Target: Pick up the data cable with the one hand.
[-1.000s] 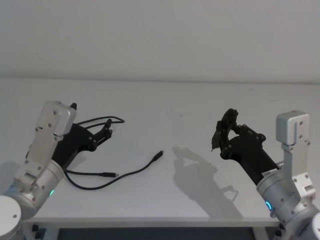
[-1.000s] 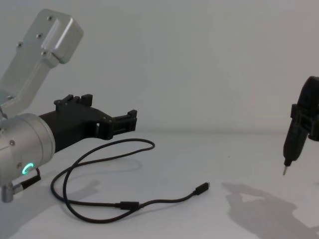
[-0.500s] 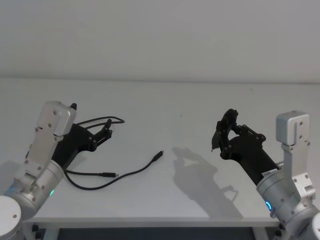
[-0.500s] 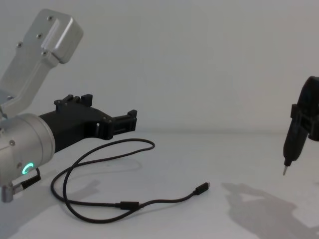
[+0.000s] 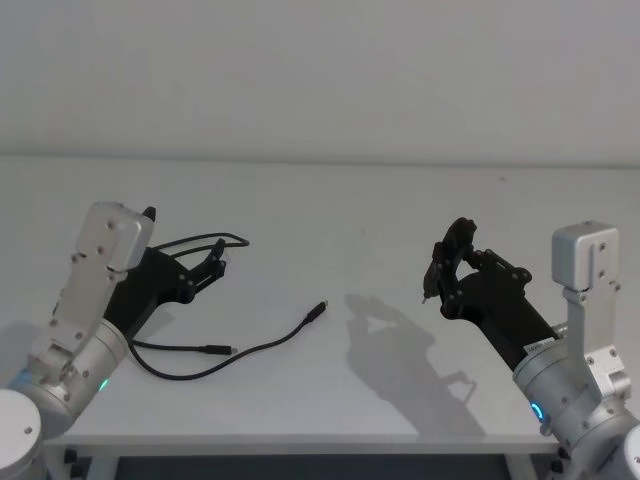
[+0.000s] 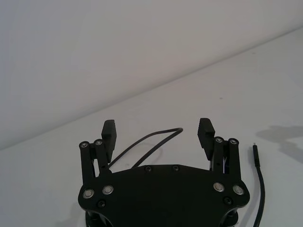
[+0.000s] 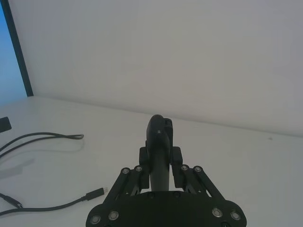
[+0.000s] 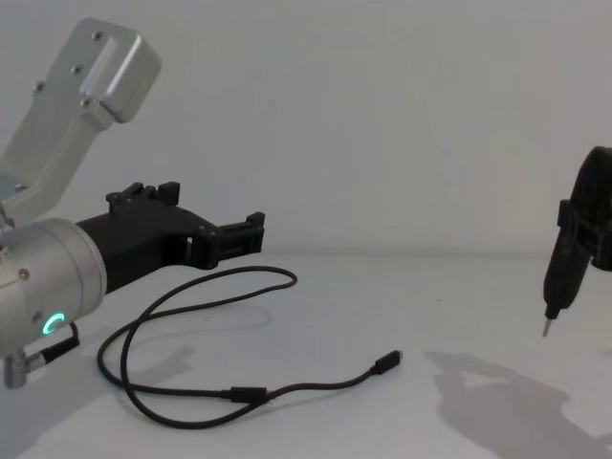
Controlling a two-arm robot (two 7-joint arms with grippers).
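Note:
The data cable (image 5: 213, 349) lies loose on the white table (image 5: 360, 210), looping from near my left gripper to a plug end (image 5: 321, 307) toward the middle. In the chest view the data cable (image 8: 247, 393) rests flat below and ahead of my left gripper (image 8: 253, 232). My left gripper (image 5: 213, 262) hovers open above the loop's far bend, touching nothing. The left wrist view shows the data cable (image 6: 158, 138) passing beneath the open left gripper (image 6: 157, 127). My right gripper (image 5: 447, 268) is raised at the right, shut on a short black piece with a silver tip (image 8: 547, 325).
The table's front edge (image 5: 300, 438) runs close below the cable. A pale wall (image 5: 320, 80) backs the table. In the right wrist view the data cable (image 7: 45, 136) lies at the left, its plug end close beside the right gripper (image 7: 160, 153). Bare tabletop separates the two arms.

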